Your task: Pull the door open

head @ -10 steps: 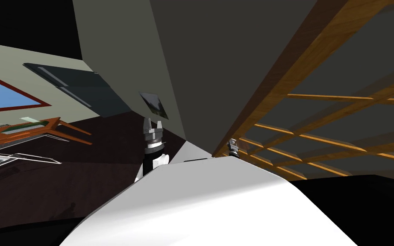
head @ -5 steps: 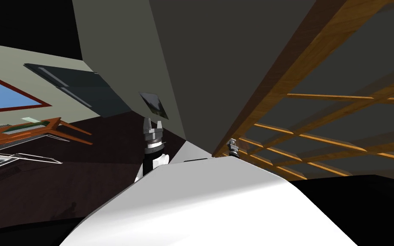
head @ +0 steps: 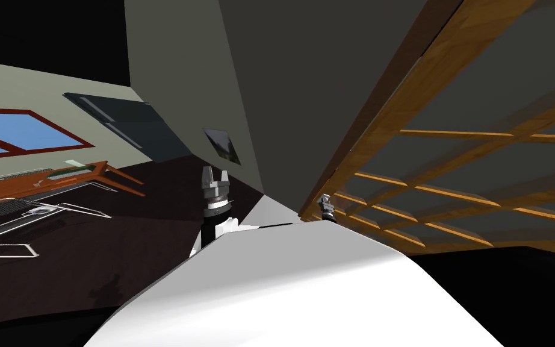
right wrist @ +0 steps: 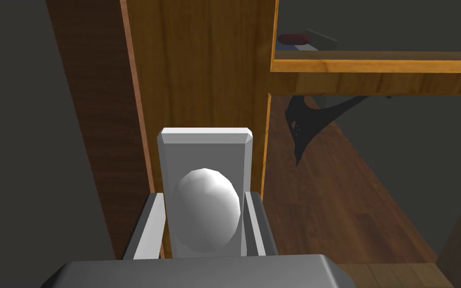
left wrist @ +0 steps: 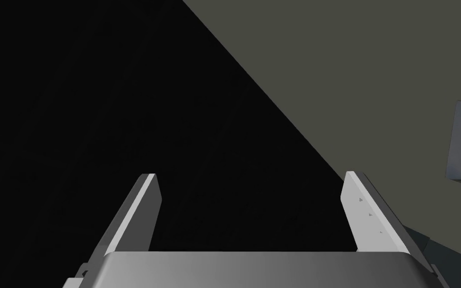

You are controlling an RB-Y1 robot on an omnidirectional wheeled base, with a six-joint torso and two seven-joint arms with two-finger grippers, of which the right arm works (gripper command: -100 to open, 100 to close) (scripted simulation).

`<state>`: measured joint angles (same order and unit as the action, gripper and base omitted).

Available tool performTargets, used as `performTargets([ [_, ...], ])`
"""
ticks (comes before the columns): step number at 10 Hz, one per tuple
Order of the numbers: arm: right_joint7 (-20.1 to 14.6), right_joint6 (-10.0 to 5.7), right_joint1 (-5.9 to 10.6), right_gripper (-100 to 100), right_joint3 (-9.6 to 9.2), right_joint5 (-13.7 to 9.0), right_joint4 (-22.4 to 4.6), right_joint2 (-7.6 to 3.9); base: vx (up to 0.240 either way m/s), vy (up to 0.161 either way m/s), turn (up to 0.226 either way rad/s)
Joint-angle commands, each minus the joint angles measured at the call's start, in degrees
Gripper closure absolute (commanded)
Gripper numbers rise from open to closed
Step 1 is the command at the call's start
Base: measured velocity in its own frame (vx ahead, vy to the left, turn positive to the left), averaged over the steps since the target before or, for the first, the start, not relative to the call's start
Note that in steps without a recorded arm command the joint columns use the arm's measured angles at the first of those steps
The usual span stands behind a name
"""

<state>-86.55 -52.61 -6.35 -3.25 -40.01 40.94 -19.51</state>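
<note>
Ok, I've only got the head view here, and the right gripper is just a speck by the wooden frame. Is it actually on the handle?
Observer: Yes. The right wrist view shows the right gripper shut on a rounded grey door knob, one finger at each side.
Operator: What is the knob mounted on?
Observer: A grey backplate fixed to the edge of the wooden door.
Operator: And the other arm?
Observer: The left gripper is open, with nothing between its fingers.
</note>
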Motion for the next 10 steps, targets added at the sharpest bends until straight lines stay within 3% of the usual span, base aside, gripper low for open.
performTargets([
  [1, -1.02, -0.14, 0.01, 100, -1.14, 0.67, -0.43, -0.35, -0.183, 0.016, 0.044],
  [5, -2.57, -0.1, -0.47, 100, -3.51, 2.15, 0.75, -1.22, -0.214, 0.019, 0.054],
  [6, -2.27, -0.13, -0.34, 100, -3.12, 1.94, 0.79, -1.16, -0.092, 0.012, 0.022],
  [10, -4.47, -0.91, -1.76, 100, -6.59, 3.9, 2.18, -2.44, -0.214, -0.006, 0.063],
])
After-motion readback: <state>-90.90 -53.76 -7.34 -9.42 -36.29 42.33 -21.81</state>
